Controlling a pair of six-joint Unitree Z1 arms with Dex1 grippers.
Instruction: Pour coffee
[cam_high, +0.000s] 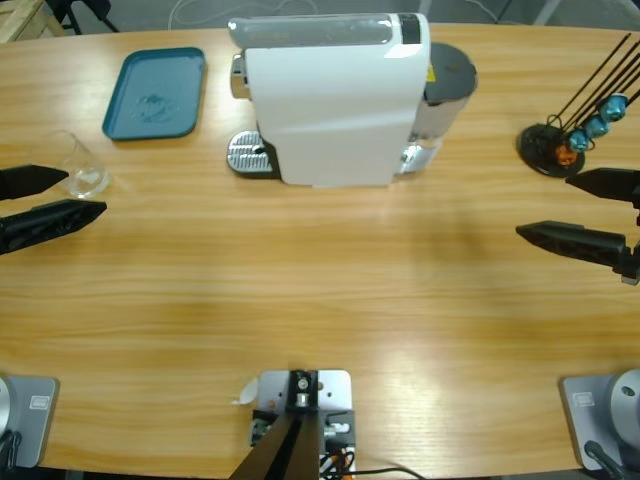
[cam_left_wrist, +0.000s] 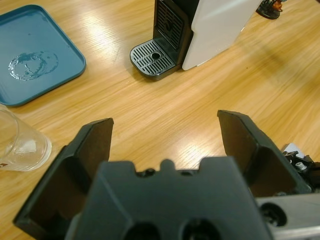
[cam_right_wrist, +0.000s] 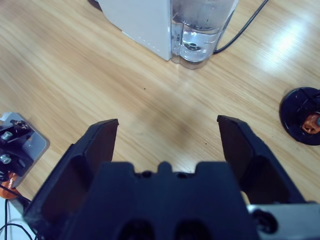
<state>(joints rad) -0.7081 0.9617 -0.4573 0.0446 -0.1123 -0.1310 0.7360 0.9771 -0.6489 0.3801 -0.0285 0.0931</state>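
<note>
Jaws on both arms are spread wide and holding nothing at all. Left gripper (cam_high: 75, 193) pokes in from the left edge of the high view, and its upper jaw tip sits just beside a clear glass (cam_high: 84, 167) standing upright on the worktop (cam_high: 320, 300). In the left wrist view that same glass (cam_left_wrist: 21, 142) shows at the left edge, outside the jaws, not between them. Can't really tell if there's any coffee in it, it looks clear with maybe a thin film at the bottom.

Right gripper (cam_high: 545, 208) comes in from the right edge of the high view, hanging over bare wood. Just above it in the frame is a black pod stand (cam_high: 560, 150) with thin rods and a few blue and orange pods on it. The right wrist view catches the base of that stand (cam_right_wrist: 302, 115) at its right edge.

Upper middle of the high view is a white coffee machine (cam_high: 335, 100) with its metal drip tray (cam_high: 250, 153) sticking out at lower left, nothing sitting on the tray. A water tank (cam_right_wrist: 200, 35) at the back of the machine shows in the right wrist view. A teal tray (cam_high: 155, 92) lies in the upper left, well apart from the machine, with some wet rings on it (cam_left_wrist: 30, 65).
</note>
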